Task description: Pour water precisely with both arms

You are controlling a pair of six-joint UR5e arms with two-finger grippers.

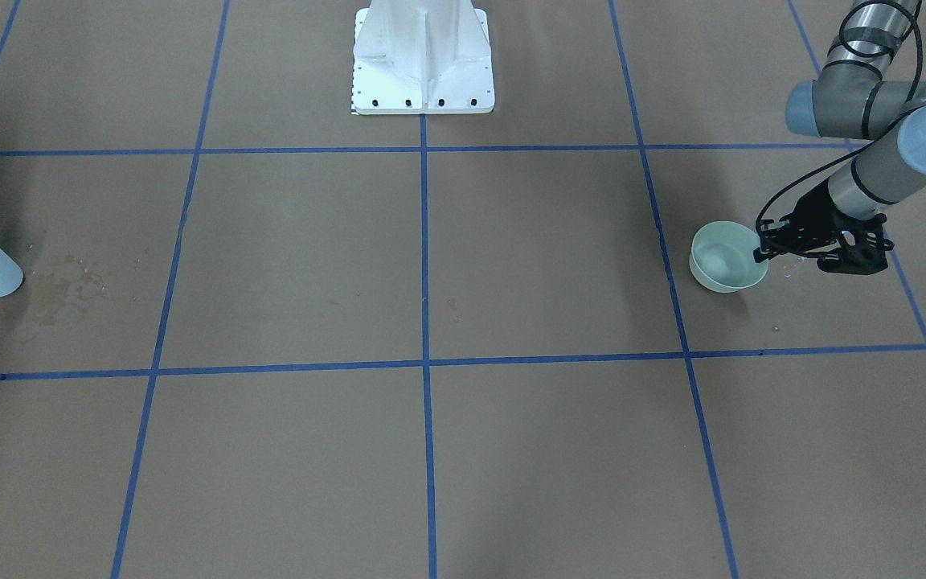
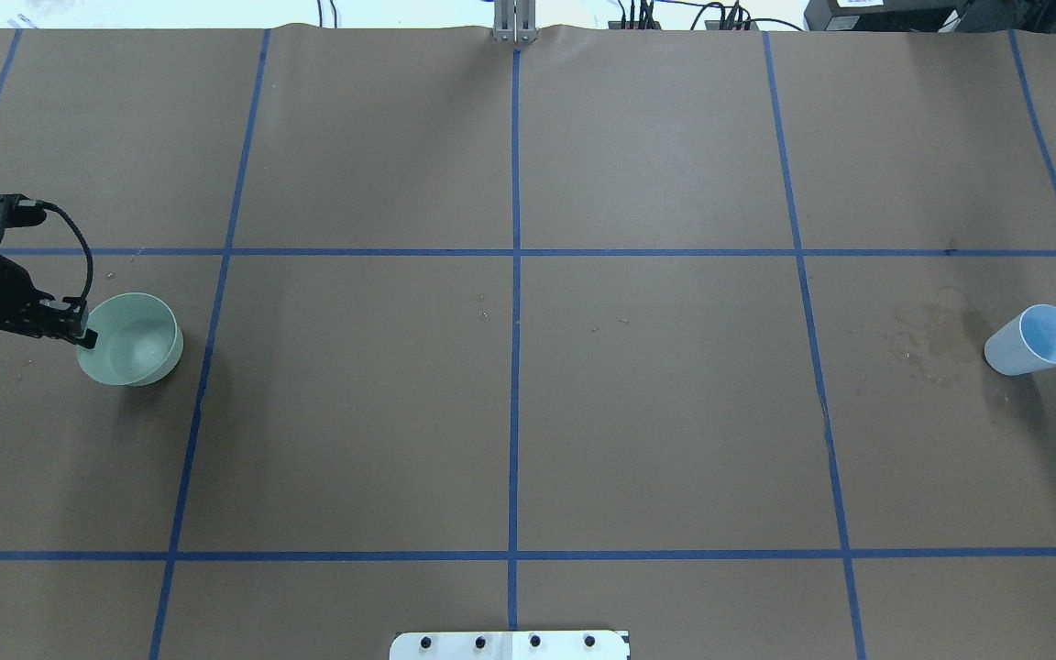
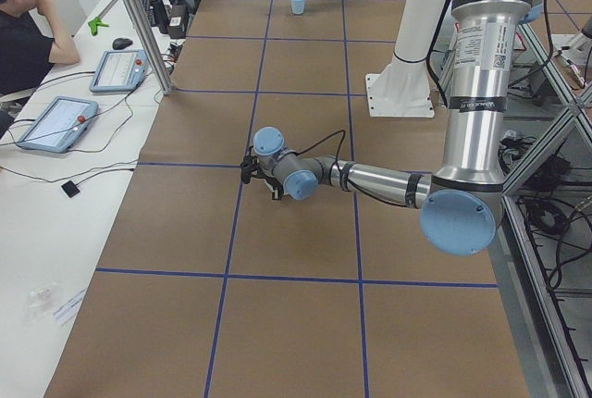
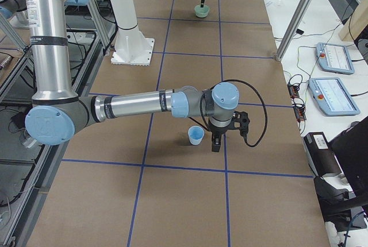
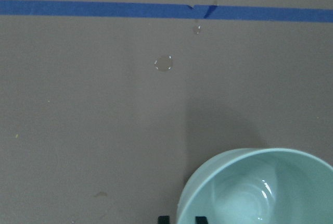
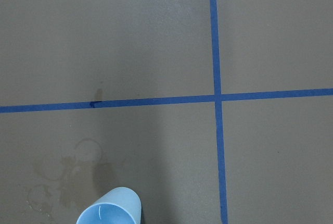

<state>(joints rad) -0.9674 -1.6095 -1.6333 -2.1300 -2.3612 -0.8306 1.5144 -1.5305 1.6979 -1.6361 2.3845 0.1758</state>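
A pale green bowl [image 2: 131,339] stands at the table's left end. My left gripper [image 2: 82,335] holds its near rim, one fingertip [image 5: 163,219] outside the wall and one inside, shut on it. White glints of water [image 5: 265,190] show in the bowl [image 5: 260,187]. A light blue cup [image 2: 1035,341] stands at the right end. My right gripper [image 4: 216,139] hangs well above the table near the cup [image 4: 196,135]; it shows only in the exterior right view, so I cannot tell whether it is open or shut. The right wrist view catches the cup's side and part of its mouth [image 6: 111,207].
Small drops [image 5: 163,63] lie on the brown paper beyond the bowl. Dried water rings [image 6: 60,174] mark the paper beside the cup. The white pedestal [image 1: 423,60] stands mid-table at the robot's side. A person [image 3: 28,32] sits at a side table with tablets [image 3: 55,123].
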